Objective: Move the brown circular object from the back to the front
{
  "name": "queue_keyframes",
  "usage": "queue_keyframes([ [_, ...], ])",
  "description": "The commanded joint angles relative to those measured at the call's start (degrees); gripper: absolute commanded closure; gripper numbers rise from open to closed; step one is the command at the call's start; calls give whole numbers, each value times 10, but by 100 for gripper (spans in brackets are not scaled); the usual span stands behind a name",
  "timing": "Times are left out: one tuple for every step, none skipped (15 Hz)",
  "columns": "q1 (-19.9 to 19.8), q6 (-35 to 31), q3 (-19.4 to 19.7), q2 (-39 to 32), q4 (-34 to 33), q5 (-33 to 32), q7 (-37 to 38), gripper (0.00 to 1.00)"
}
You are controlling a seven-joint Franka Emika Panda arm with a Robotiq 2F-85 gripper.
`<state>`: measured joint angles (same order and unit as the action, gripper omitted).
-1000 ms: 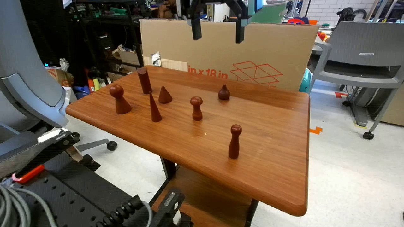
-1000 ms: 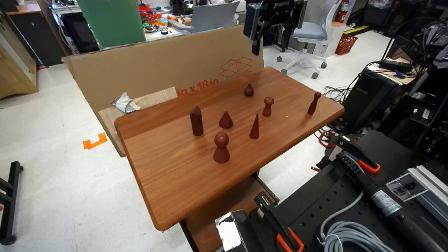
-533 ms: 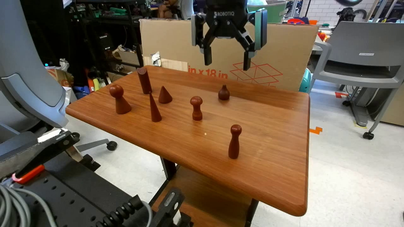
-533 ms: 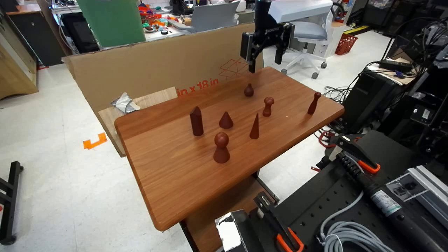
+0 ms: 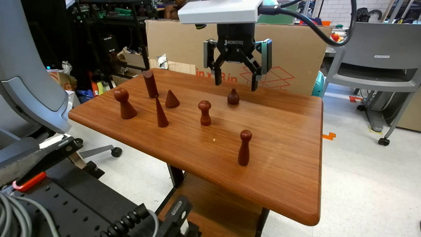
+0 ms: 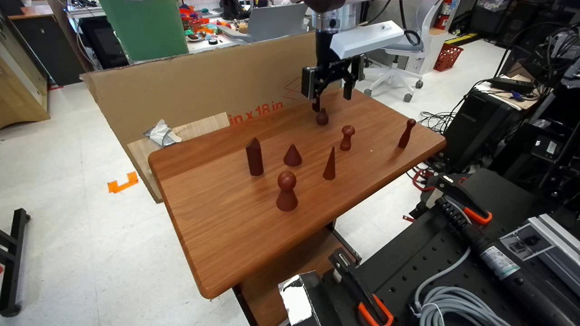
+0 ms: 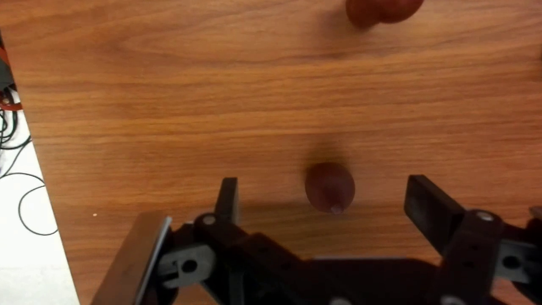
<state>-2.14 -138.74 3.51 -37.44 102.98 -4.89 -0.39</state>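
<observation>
Gripper [image 5: 236, 85] of a robot arm [image 6: 334, 21] hangs over a wooden bench [image 5: 279, 158] with its two fingers spread wide and nothing held between them. The brown circular object [image 5: 233, 98], a squat reddish-brown piece with a small knob on top, stands upright near the bench's back edge, the long side that runs along a sheet of cardboard [image 5: 184, 42]. In the wrist view the piece shows between the fingertips, with a gap on either side; how high they stand against its knob cannot be told. Six other reddish-brown pieces share the bench, all upright and apart. A round-headed peg [image 5: 205, 115] is near the squat piece, on the side toward the front edge, the long side facing a black perforated platform [image 5: 69, 191]. A slim pin [image 5: 244, 149] stands nearest the corner where the front edge meets one short edge. Farther toward the opposite short edge, a short cone [image 5: 172, 100] and a thick post [image 5: 150, 85] with a slanted top stand on the back-edge side, while a tall narrow cone [image 5: 161, 115] and a ball-headed figure [image 5: 127, 110] with a flared base occupy the front-edge side. A crumpled silver scrap [image 5: 162, 61] shows just beyond the back edge, near its corner with that same short edge.
</observation>
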Motion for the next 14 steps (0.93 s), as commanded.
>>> queue_keyframes([
  [11, 33, 1, -40, -57, -14, -3, 0],
  [13, 37, 1, -48, -65, -14, -3, 0],
  [16, 42, 3, -55, -73, -17, -3, 0],
  [17, 51, 3, -61, -80, -18, -5, 25],
  [20, 58, 4, -66, -86, -19, -3, 26],
  [21, 63, 4, -71, -93, -20, -3, 34],
  [21, 70, 4, -74, -98, -21, -4, 42],
  [20, 79, 2, -76, -104, -19, -8, 51],
  [20, 84, 3, -78, -110, -21, -9, 58],
  [20, 89, 4, -78, -115, -22, -11, 66],
  [18, 93, 4, -75, -118, -23, -15, 73],
  [13, 101, 1, -66, -117, -20, -25, 80],
  [10, 108, 0, -58, -114, -19, -33, 88],
  [7, 113, -2, -50, -112, -19, -46, 95],
])
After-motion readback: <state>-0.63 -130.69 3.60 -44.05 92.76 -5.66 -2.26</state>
